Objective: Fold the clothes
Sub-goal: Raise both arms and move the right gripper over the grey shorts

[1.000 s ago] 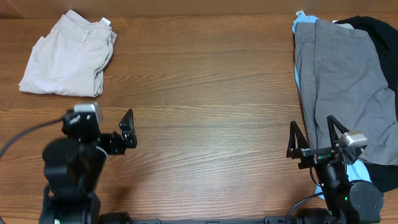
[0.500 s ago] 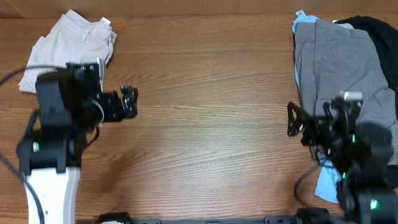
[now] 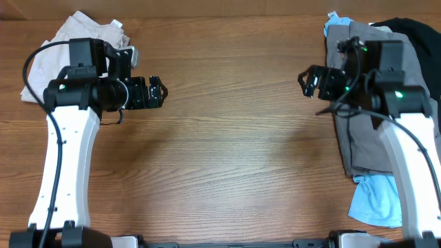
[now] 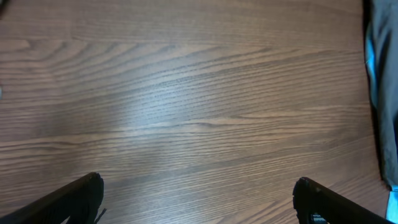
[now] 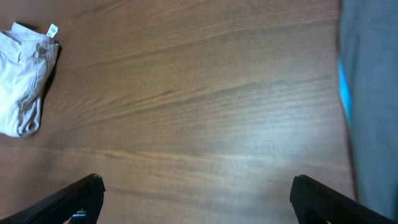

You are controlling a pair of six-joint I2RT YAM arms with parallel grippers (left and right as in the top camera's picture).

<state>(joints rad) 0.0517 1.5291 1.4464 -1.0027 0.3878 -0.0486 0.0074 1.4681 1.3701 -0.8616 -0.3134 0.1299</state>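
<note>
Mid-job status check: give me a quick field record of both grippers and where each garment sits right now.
left gripper: jaws open, empty, above bare table
right gripper: jaws open, empty, at left edge of grey shorts
beige shorts: top-left corner
grey shorts: topmost, right side
light-blue tee: under grey shorts
black tee: top-right corner, partly covered

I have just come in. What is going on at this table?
Two robot arms face clothes to fold, but neither holds anything. The left gripper is open over the bare table, beside the beige shorts. The right gripper is open at the edge of a pile: grey shorts lying over a light-blue tee, with a black tee at the far corner.
</note>
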